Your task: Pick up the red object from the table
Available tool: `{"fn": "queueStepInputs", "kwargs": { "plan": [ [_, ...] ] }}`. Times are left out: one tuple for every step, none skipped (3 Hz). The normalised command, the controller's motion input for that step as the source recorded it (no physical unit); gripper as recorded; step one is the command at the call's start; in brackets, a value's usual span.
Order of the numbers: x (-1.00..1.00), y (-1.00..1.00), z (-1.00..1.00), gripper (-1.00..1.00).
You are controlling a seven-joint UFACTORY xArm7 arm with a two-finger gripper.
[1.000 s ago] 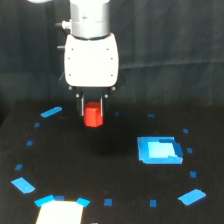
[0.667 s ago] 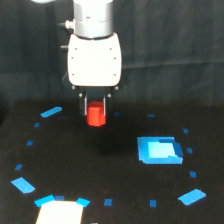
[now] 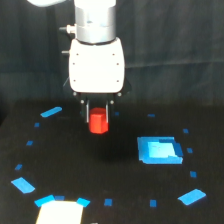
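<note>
The red object (image 3: pixel 98 121), a small red-orange faceted block, hangs between the two thin dark fingers of my gripper (image 3: pixel 98 116), which is shut on it. The block is lifted off the black table (image 3: pixel 110 165), with dark surface visible below it. The gripper's white body (image 3: pixel 96 65) is directly above, wider than the block. The block's upper part is partly hidden by the fingers.
A large bright blue patch (image 3: pixel 159 150) lies on the table at the exterior view's right. Smaller blue marks ring the table, including one at the left (image 3: pixel 51 112) and one at the lower right (image 3: pixel 192 196). A pale patch (image 3: pixel 59 212) sits at the bottom edge.
The gripper has come down with the red block held in it, and shifted slightly toward the exterior view's right. The block is now lower above the table.
</note>
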Motion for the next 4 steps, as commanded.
{"fn": "queueStepInputs", "kwargs": {
  "plan": [
    [-0.16, 0.11, 0.17, -1.00],
    [0.14, -0.56, 0.29, -1.00],
    [-0.17, -0.40, 0.91, -1.00],
    [0.04, 0.43, 0.04, -0.61]
  ]
}}
